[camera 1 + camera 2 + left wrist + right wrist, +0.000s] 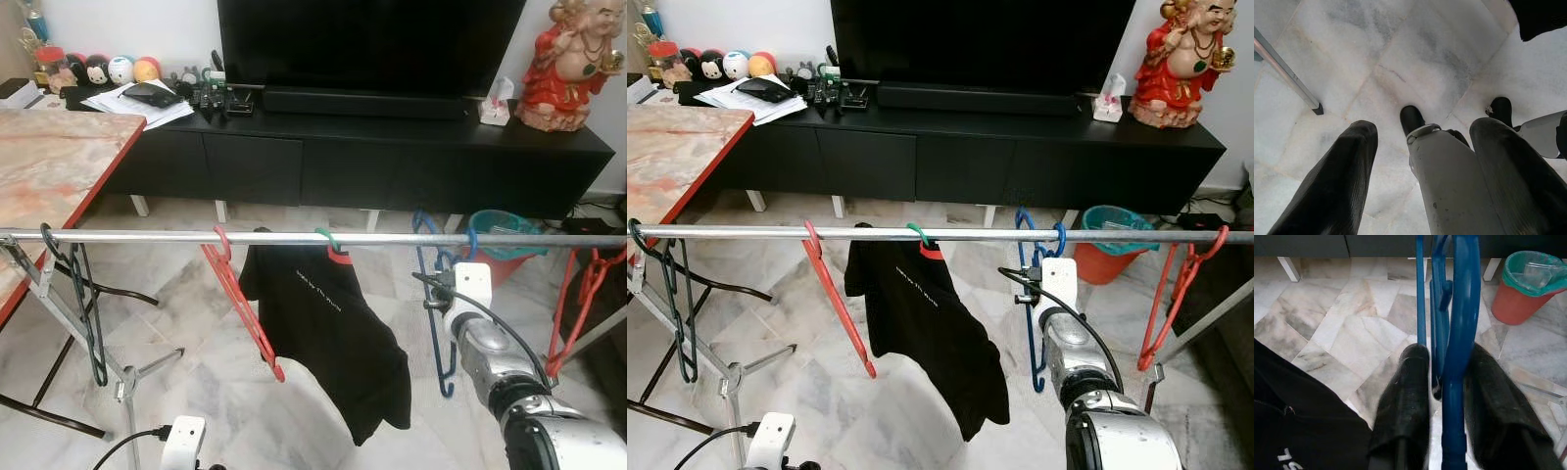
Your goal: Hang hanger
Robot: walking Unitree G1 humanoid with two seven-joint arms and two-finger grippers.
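Right hand (1442,416) clenched around blue hanger (1457,333), hanger hooks over metal rail (294,237) near its right end, beside black T-shirt (323,333). Left hand (1420,161) low over marble floor (1400,58), fingers spread, grasping nothing.

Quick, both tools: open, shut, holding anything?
Left tool: open, empty, hanging low over the marble floor.
Right tool: fingers around the blue hanger at the rail.
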